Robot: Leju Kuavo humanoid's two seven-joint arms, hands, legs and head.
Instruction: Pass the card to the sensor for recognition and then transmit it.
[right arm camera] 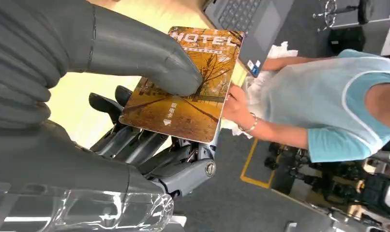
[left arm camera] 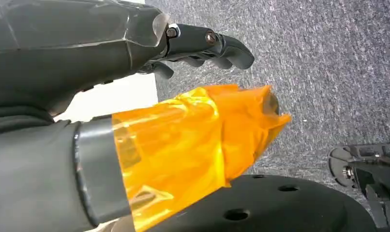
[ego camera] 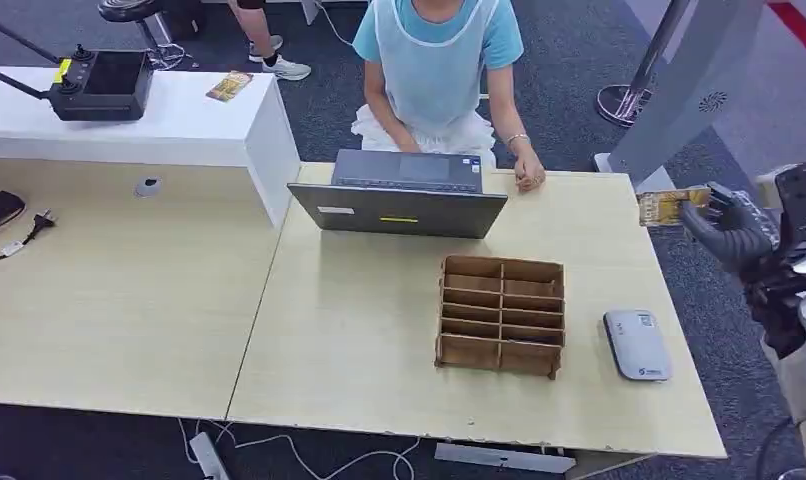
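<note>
While the right hand [ego camera: 734, 232] pinches the card [ego camera: 672, 206] between thumb and fingers at the right edge of the frame, beyond the bench [ego camera: 379, 340], the sensor [ego camera: 637, 344] lies at lower right beside the wooden organiser [ego camera: 501, 315]. Left hand [left arm camera: 202, 46]: fingers curled, holding nothing.

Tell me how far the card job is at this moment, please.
Done: the card is picked up; the right robot hand holds it off the table's far right corner. In hand: carrying it; it is not over the grey sensor, which lies on the table beside the wooden organiser. Left: present the card to the sensor, then pass it on, probably to the person behind the laptop.
</note>
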